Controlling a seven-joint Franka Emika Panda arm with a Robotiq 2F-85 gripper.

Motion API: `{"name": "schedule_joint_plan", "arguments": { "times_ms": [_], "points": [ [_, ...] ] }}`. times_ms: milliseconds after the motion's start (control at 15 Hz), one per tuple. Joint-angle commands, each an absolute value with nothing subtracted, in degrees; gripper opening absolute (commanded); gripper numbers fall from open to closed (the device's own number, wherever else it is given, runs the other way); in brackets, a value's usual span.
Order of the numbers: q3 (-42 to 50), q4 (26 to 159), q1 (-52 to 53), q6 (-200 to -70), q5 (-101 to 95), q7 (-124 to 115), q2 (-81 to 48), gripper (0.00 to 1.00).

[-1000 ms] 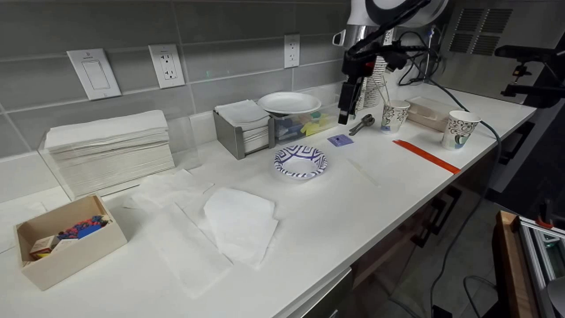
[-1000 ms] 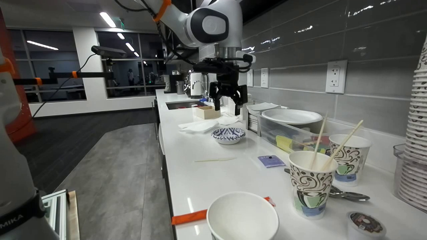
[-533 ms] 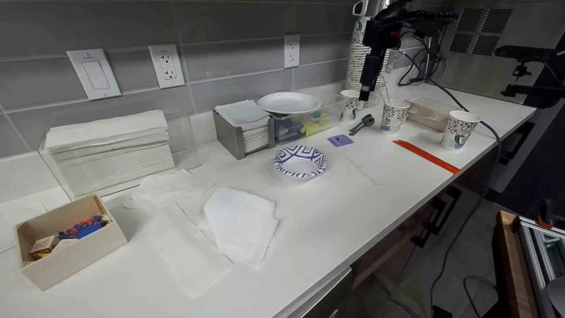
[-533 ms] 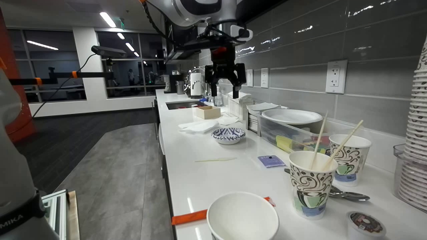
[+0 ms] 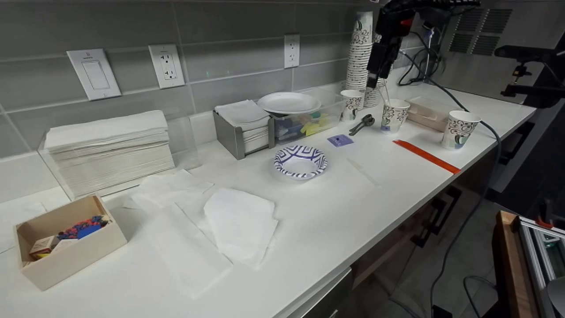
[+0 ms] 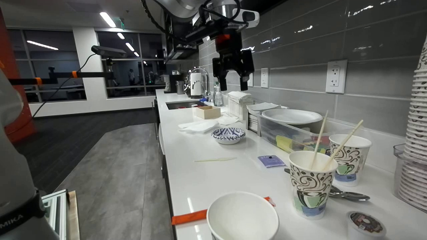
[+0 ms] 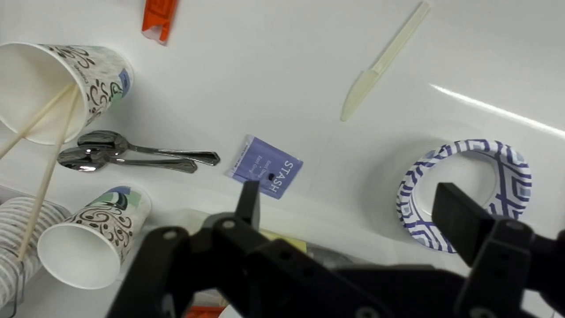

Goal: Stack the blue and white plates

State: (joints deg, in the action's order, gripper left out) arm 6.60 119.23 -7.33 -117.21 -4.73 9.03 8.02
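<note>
One round blue and white patterned shape of the blue and white plates [image 5: 301,166] stands on the counter, and it shows in both exterior views [image 6: 228,135]. It looks like a single dish with a raised rim. I cannot tell whether a second one is nested in it, and no other shows elsewhere. In the wrist view the plate [image 7: 476,174] lies at the right, partly hidden behind one finger. My gripper [image 7: 346,190] is open with nothing between its fingers. In both exterior views the gripper [image 5: 373,83] [image 6: 233,87] hangs high above the counter, apart from the plate.
A plain white plate [image 6: 292,116] rests on a clear bin [image 5: 309,126] by the wall. Patterned cups [image 5: 395,115], spoons [image 7: 145,154], a purple tea packet [image 7: 269,170] and a plastic knife [image 7: 384,62] lie around. Napkins [image 5: 240,223] and a wooden box [image 5: 75,251] are farther along.
My gripper has risen and moved away from the napkin end toward the cup stacks, staying open. The blue and white dish and the other objects have not moved.
</note>
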Motion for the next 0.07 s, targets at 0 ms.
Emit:
{"name": "schedule_joint_plan", "arguments": {
  "times_ms": [0],
  "points": [
    [6.9,119.1,-7.0,-117.1,-4.8,8.9,8.0,1.00]
  ]
}}
